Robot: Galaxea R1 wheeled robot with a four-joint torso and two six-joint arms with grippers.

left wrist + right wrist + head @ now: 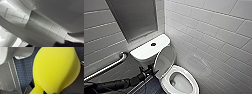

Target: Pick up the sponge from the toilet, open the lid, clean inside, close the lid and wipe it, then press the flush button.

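The left gripper (149, 71) rests against the edge of the lid (164, 61), which stands upright by itself so that the bowl of the toilet (180, 81) lies open for cleaning. Its jaws are open. The right gripper's jaws appear clamped on the sponge (55, 69), bright yellow, rounded and bulging, which hangs above the blue floor tiles (23, 70).
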